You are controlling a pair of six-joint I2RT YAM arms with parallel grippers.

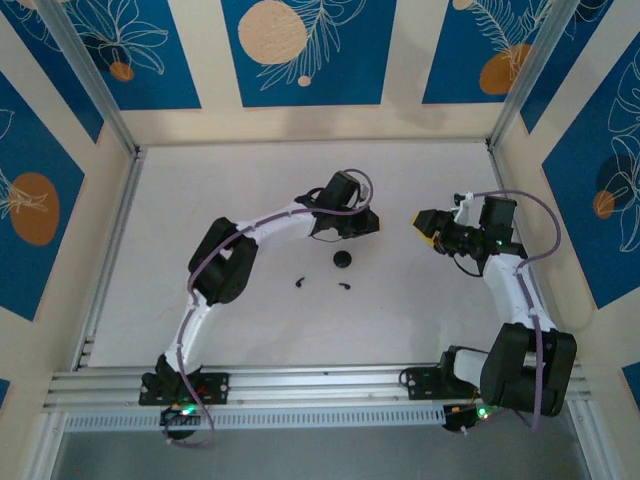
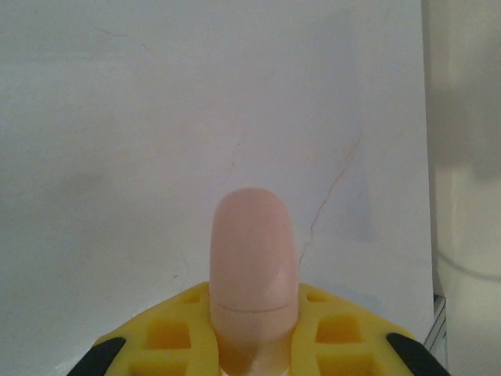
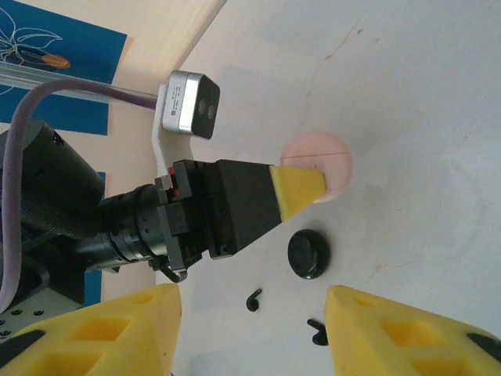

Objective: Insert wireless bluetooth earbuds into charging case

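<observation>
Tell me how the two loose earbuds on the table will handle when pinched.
The earbuds look tiny beside the right gripper, so they are probably very light and easy to flick away. Their rounded bud and short stem suggest they may pivot or slip. They look rigid.

White counter (image 1: 250, 180) with faint hairline marks, black round puck (image 1: 342, 260) lying about mid-counter, two tiny black earbuds (image 1: 301, 281) just nearer the near edge, well apart, one close by the puck, the other a little to the left
</observation>
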